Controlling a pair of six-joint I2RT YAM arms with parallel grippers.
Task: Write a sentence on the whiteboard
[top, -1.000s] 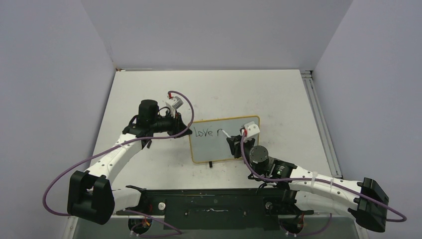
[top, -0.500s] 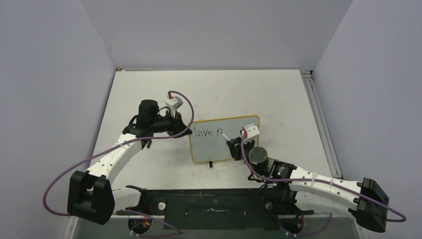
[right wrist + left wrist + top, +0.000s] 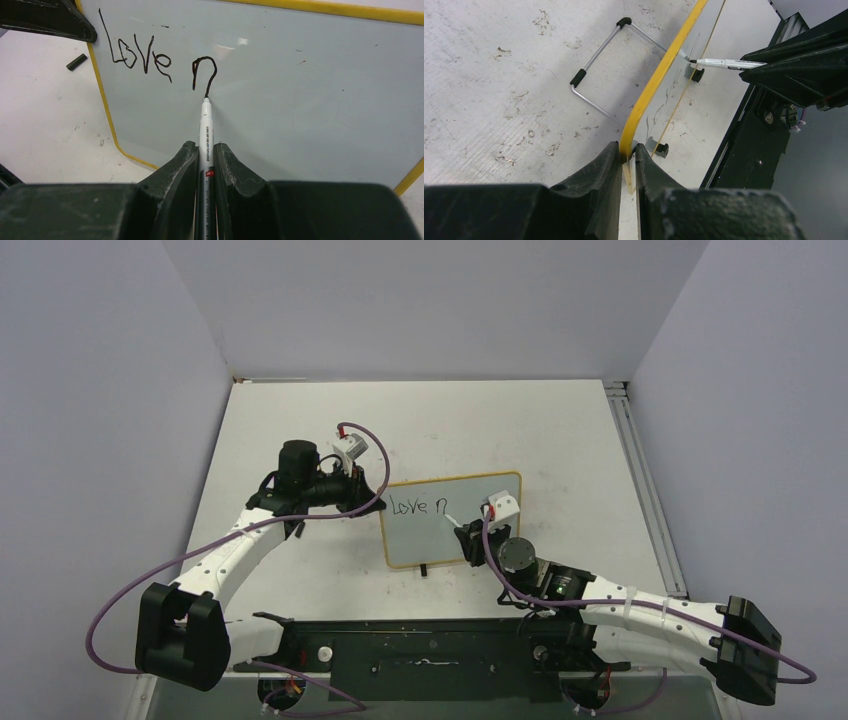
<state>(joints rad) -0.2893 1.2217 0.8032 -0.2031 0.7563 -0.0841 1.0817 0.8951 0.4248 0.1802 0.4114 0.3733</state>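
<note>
White scuffed table (image 3: 450, 430) between grey walls (image 3: 100, 390) carries everything. Nearest, the right gripper (image 3: 206, 150) pinches a marker (image 3: 206, 127), its tip touching the whiteboard (image 3: 310, 100) mid-table, where the sentence (image 3: 145, 57) reads "Love" plus one unfinished letter. On the board's left edge the left gripper (image 3: 626, 155) squeezes the yellow frame (image 3: 659, 75), probably steadying the upright board against the pen's push. Behind it rests a wire stand (image 3: 594, 65); the right gripper crosses the blank right part.

Our left arm (image 3: 235, 555) and right arm (image 3: 640, 615) are white shells with chunky black joints and black base blocks (image 3: 180, 635). A purple cable (image 3: 110, 610) loops along each toward its pincer. Right behind the left pincer (image 3: 626, 150) and right pincer (image 3: 205, 150) we've got a whitish camera box (image 3: 503, 504) each, with red bits. Fingers (image 3: 596, 170) are matte black wedges.
</note>
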